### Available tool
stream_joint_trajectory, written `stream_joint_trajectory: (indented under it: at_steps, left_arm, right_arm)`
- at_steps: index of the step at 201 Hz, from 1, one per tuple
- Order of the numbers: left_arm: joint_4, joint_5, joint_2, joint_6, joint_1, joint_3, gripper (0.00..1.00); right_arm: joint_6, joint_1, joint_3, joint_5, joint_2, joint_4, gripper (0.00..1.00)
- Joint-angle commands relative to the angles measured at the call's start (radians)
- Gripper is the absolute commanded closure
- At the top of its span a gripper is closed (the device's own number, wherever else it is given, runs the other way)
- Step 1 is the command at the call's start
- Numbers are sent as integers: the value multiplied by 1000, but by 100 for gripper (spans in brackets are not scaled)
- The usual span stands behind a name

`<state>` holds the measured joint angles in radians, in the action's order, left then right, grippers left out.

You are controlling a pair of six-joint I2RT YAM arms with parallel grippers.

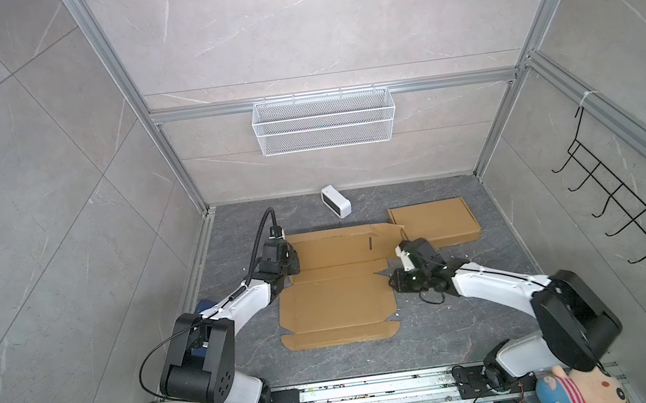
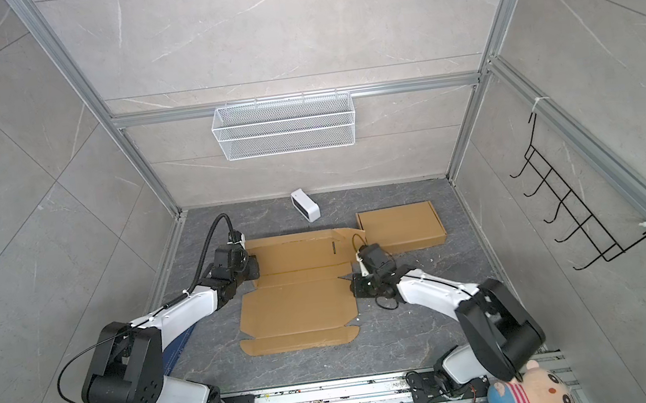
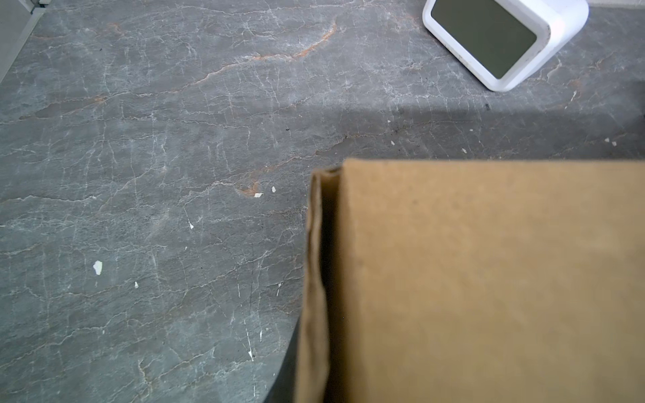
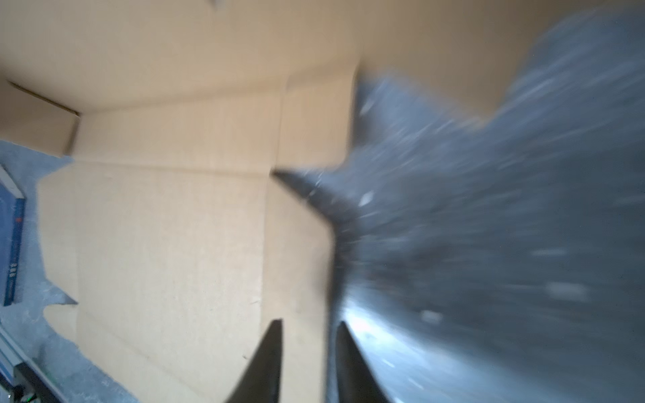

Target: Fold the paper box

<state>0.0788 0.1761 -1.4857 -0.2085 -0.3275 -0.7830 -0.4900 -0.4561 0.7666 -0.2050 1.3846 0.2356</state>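
The right gripper [image 4: 309, 324], seen blurred, has its jaws narrowly parted astride the right edge of the flat cardboard box blank [image 1: 337, 301], probably to catch that side and raise it. The left gripper [image 1: 290, 266] is closed at the blank's left edge, seemingly steadying the folded-over flap [image 3: 316, 279]. The blank lies mid-table [image 1: 435, 343], with a finished box [image 1: 435, 224] just beyond it.

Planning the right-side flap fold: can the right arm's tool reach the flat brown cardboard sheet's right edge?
Probably yes: the right tool sits open at the right edge of the flat brown cardboard sheet, nothing between. The closed brown cardboard box lies farther back.
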Motion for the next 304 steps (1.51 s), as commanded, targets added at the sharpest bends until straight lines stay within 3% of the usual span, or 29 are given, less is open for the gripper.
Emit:
stream_joint_trajectory:
  at_steps: [1,19,38,80,126,162,197,211,258,304]
  left_arm:
    - [-50,-40,-15,32,-2,-37,100]
    - [-45,-45,-22,48,-2,-41,100]
    - [-46,-50,-29,58,-3,-53,100]
    - [-54,-67,-45,88,-2,-85,100]
    - [-34,-76,-54,98,-2,-91,100]
    - [-26,-66,-55,88,-2,-89,100]
    - [10,-37,-36,36,-2,-68,100]
    - [31,-32,-24,5,-2,-55,100]
    - [130,-20,23,-72,-4,-3,100]
    - [204,24,65,-82,-17,44,100]
  right_arm:
    - [286,90,169,11,-107,233,57]
    - [472,105,262,128,-96,327,41]
    - [620,106,342,161,-41,369,34]
    - [829,106,541,159,125,485,32]
    - [904,106,666,32,295,579,37]
    - [903,105,704,-16,330,620,52]
    - [850,100,662,-50,283,587,81]
    - [816,98,649,-45,269,570,87]
    - [678,69,627,-36,203,492,96]
    - [574,25,626,-11,179,473,97]
